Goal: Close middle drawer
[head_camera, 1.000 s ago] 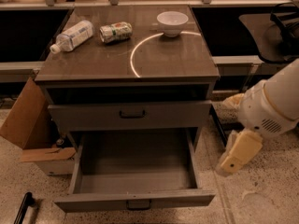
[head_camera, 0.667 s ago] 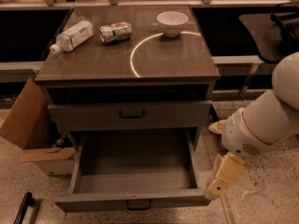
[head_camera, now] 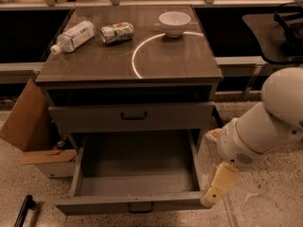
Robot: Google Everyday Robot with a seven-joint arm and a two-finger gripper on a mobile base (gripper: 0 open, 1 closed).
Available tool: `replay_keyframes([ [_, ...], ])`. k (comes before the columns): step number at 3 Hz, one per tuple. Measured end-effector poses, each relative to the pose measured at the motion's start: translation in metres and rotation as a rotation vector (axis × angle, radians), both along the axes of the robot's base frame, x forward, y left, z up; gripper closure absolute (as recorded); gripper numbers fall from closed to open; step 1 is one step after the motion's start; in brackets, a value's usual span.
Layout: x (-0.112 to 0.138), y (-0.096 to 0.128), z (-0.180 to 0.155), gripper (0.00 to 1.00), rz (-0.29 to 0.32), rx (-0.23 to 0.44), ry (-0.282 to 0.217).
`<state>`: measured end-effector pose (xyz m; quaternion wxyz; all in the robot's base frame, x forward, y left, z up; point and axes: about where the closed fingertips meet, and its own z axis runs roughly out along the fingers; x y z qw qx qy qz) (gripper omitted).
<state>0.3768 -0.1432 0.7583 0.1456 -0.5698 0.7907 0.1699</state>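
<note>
The middle drawer (head_camera: 135, 176) is a wide grey drawer with a deep box, pulled far out of the cabinet. It looks empty inside. Its slim front panel carries a small dark handle (head_camera: 140, 206) at the bottom of the view. Above it is another slim grey drawer front (head_camera: 133, 118) with a like handle, nearly flush with the cabinet. My gripper (head_camera: 215, 193) hangs cream-coloured from the white arm (head_camera: 260, 131). It is at the right end of the open drawer's front panel, touching or almost touching that corner.
On the cabinet top (head_camera: 165, 60) lie a plastic bottle (head_camera: 73, 36) and a crushed can (head_camera: 117, 32), and a white bowl (head_camera: 174, 22) stands there. A cardboard box (head_camera: 33, 126) leans at the left. A black object (head_camera: 23, 211) lies on the floor. A dark chair (head_camera: 279, 32) stands at the right.
My arm and gripper have moved left and down, from beside the cabinet to the right front corner of the open drawer. The drawer has not moved.
</note>
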Motion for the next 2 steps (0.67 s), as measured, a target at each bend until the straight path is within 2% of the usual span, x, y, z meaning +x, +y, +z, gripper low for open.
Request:
replay_keyframes([
  [1, 0.000, 0.012, -0.058, 0.00, 0.051, 0.014, -0.005],
  [2, -0.003, 0.024, -0.113, 0.19, 0.086, 0.027, -0.005],
])
